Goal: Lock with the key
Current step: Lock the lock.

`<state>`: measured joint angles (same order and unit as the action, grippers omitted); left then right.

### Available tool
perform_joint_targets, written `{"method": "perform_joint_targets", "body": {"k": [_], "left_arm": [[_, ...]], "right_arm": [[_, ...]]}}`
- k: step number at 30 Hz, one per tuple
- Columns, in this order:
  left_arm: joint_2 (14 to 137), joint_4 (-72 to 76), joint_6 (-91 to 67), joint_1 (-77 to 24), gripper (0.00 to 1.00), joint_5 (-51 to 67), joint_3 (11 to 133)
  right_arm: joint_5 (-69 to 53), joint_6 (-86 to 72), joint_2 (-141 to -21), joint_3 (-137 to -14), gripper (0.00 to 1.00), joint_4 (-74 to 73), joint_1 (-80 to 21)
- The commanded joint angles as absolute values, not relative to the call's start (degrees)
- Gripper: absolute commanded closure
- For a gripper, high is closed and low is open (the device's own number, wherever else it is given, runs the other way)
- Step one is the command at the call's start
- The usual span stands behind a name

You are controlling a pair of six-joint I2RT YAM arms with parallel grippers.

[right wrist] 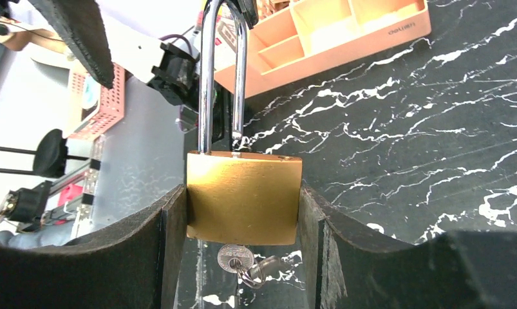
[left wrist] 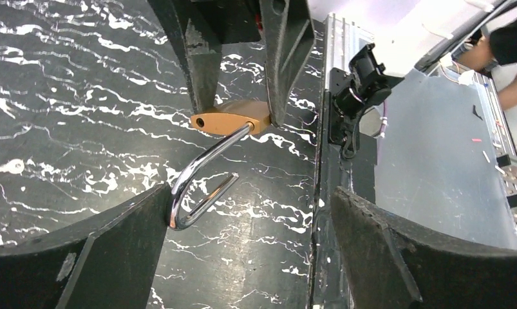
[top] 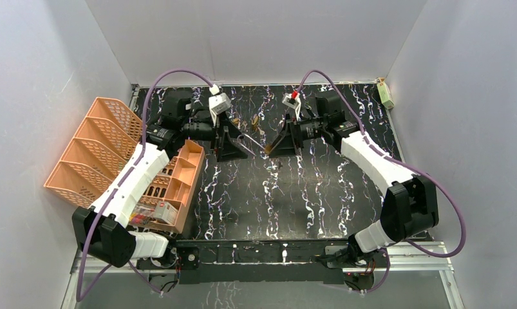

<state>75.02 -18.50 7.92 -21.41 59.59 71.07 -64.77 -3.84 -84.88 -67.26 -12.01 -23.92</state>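
Observation:
A brass padlock (right wrist: 244,196) is held off the table between my right gripper's (right wrist: 243,215) fingers, which are shut on its body. Its steel shackle (right wrist: 207,77) is open, the free end just above the body. A key (right wrist: 235,257) with a ring sits in the keyhole underneath. In the left wrist view the padlock (left wrist: 233,118) faces my open left gripper (left wrist: 250,193), and the shackle's bend (left wrist: 185,193) touches the inner edge of its left finger. From above, both grippers, left (top: 241,153) and right (top: 273,150), meet at mid-table with the padlock (top: 266,150) between them.
An orange desk organiser (top: 178,183) and an orange basket (top: 88,148) stand at the left beside the left arm. Small keys (top: 254,121) lie on the black marbled table behind the grippers. A small pale object (top: 387,94) sits at the back right corner.

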Motion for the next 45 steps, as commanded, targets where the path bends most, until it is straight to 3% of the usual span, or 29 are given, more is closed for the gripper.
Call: {"method": "perform_joint_targets", "body": {"k": [1, 3, 6, 7, 13, 14, 15, 17, 19, 20, 21, 25, 32, 45], "left_arm": [[75.1, -20.0, 10.0, -19.8, 0.13, 69.3, 75.0], [75.7, -20.6, 10.2, -19.3, 0.24, 71.3, 75.7], [76.7, -20.7, 10.1, -19.0, 0.58, 73.2, 76.4], [77.1, -20.7, 9.9, -18.9, 0.64, 74.2, 76.5], [78.9, -15.8, 5.3, -18.9, 0.67, 75.2, 76.4], [79.3, -14.6, 4.3, -18.9, 0.73, 75.8, 76.6], [79.8, -11.9, 2.2, -18.9, 1.00, 75.8, 76.5], [78.7, 1.5, -7.5, -19.0, 1.00, 73.9, 73.0], [77.3, 16.1, -18.2, -18.8, 1.00, 69.8, 69.5], [76.8, 20.6, -20.5, -18.8, 1.00, 67.2, 69.0], [76.2, 26.7, -24.5, -18.9, 1.00, 62.9, 69.1], [76.0, 34.8, -30.5, -18.8, 1.00, 55.4, 72.1], [75.7, 42.7, -35.7, -18.9, 1.00, 53.0, 72.8], [75.7, 49.2, -40.9, -18.8, 1.00, 55.1, 74.2]], "right_arm": [[-72.2, -8.0, -82.0, -72.2, 0.81, -6.5, -23.0], [-72.6, -8.6, -82.0, -72.4, 0.81, -6.0, -22.9], [-73.5, -9.9, -82.1, -72.7, 0.81, -4.8, -22.8], [-73.7, -10.2, -82.1, -72.7, 0.81, -4.5, -22.8], [-75.0, -14.4, -82.2, -73.1, 0.81, -0.5, -22.8], [-75.1, -14.7, -82.3, -73.3, 0.81, -0.5, -22.8], [-75.4, -15.0, -82.4, -73.8, 0.81, -0.5, -22.8], [-76.0, -15.1, -82.9, -74.5, 0.74, -0.6, -22.8], [-75.6, -16.5, -82.5, -75.1, 0.29, 0.4, -22.3], [-75.7, -18.6, -82.0, -75.4, 0.12, 3.2, -21.4], [-75.6, -22.4, -80.5, -75.2, 0.02, 9.3, -19.9], [-63.1, -20.8, -73.0, -69.0, 0.01, 17.2, -18.3], [-41.8, -19.8, -60.0, -53.1, 0.02, 36.6, -18.4], [-41.3, -29.3, -68.8, -54.0, 0.03, 57.8, -18.4]]}}
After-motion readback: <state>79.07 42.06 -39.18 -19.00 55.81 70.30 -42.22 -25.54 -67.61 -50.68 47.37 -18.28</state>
